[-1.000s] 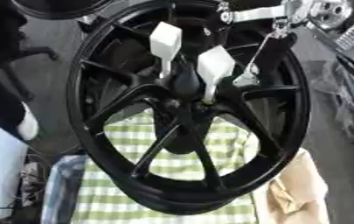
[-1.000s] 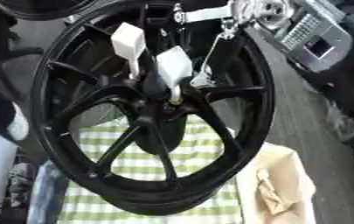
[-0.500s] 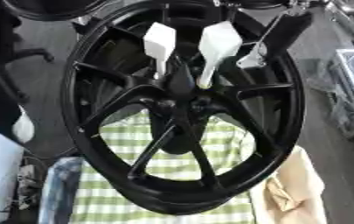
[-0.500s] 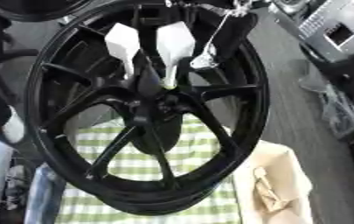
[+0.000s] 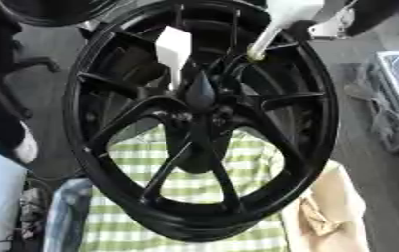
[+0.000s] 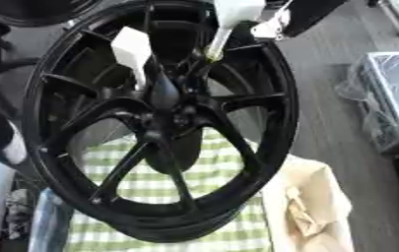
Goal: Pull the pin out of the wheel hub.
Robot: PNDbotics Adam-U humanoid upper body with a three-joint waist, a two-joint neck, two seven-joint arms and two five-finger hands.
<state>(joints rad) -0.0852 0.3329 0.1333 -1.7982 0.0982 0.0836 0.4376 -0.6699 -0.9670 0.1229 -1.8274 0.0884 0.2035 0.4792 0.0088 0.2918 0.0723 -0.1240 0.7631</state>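
A large black wheel hub lies face up on a green-and-white checked cloth. One white pin with a flat head still sticks into the hub just above its centre. A second white pin hangs clear of the centre, slanting up to the right, its tip level with the upper spokes. My right hand comes in at the top right corner and is shut on this pin's head; most of the hand is cut off by the view's edge. My left hand does not show.
A beige cloth bag lies at the lower right beside the wheel. A box wrapped in clear plastic stands on the grey floor at the right. Another dark wheel sits at the top left, and dark clutter lines the left edge.
The right-hand pin has come up and to the right, out of the hub's centre, with my right hand. The other pin stays in place. The camera has hardly moved.
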